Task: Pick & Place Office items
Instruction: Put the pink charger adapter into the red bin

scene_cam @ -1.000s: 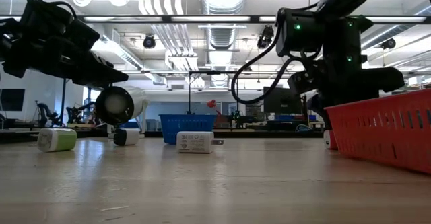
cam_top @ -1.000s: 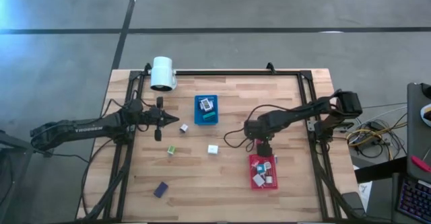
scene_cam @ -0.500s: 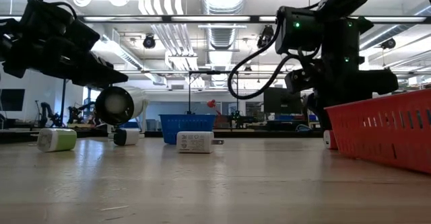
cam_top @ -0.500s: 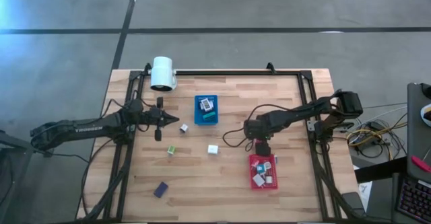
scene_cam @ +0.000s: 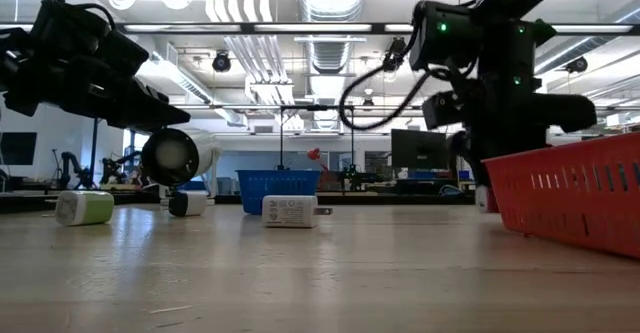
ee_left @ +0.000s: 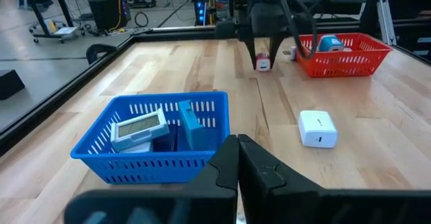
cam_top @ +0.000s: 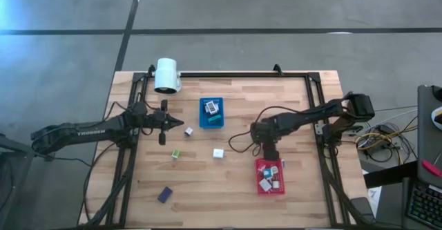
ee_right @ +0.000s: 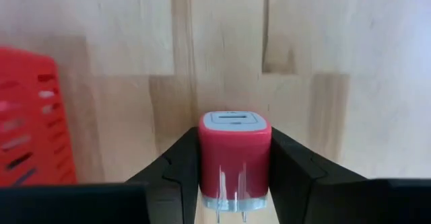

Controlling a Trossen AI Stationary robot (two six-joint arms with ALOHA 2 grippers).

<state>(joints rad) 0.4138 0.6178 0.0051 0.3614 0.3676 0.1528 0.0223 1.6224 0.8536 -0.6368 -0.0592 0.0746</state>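
Note:
My right gripper (cam_top: 268, 152) points down at the far end of the red tray (cam_top: 271, 177), shut on a pink-red charger block (ee_right: 234, 158) with a pale end. The same block (ee_left: 262, 63) shows at table level in the left wrist view. My left gripper (ee_left: 237, 158) is shut and empty, held above the table near a white-and-black cube (cam_top: 188, 130). A white charger (cam_top: 218, 153), a green-and-white block (cam_top: 175, 154) and a dark blue piece (cam_top: 164, 194) lie flat on the wood. My right gripper pinches the pink-red block by its two opposite side faces (ee_right: 203, 162), one finger (ee_right: 176, 170) on each side. The fingers come from above, pointing down. The pale port end (ee_right: 234, 121) sticks out past the fingers. I cannot tell whether the block still rests on the table.
The blue tray (cam_top: 212, 112) at the far middle holds several pieces, and the red tray (ee_left: 340, 57) holds several more. A white cylinder (cam_top: 166, 75) sits at the far left corner. A black frame (cam_top: 228, 73) runs around the table.
My right gripper has stayed over the pink-red block beside the red tray, its wrist rolling slightly. In the low view the block's pale end now shows a little higher than before.

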